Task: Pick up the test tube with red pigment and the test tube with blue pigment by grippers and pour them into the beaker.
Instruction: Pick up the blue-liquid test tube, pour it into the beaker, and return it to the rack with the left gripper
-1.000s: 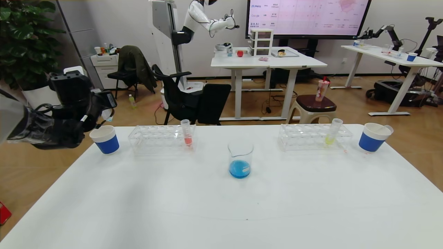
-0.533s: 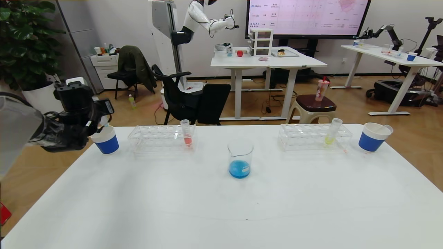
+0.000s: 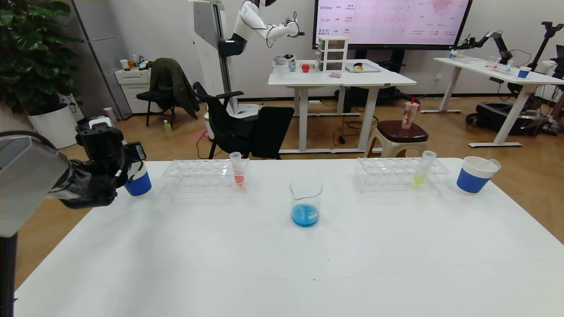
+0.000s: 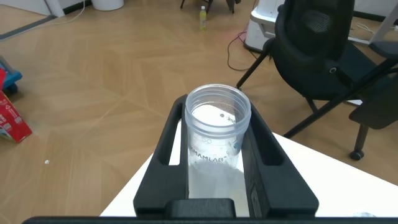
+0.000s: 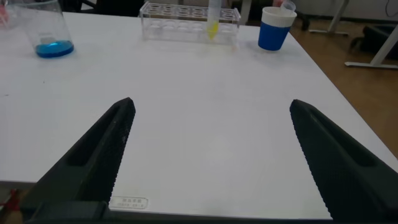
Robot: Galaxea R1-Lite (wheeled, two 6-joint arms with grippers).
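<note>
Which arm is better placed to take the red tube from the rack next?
Left, probably: the left end effector is by the left cup, near the red tube's rack, but holds an empty tube. The right end effector, open, is farther.

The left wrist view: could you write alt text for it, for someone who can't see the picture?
Seen from above, the left gripper holds an upright, open-topped clear tube between its two black jaws, shut on it. The tube looks empty. Below lie a white table edge and wooden floor, with a black office chair beyond.
</note>
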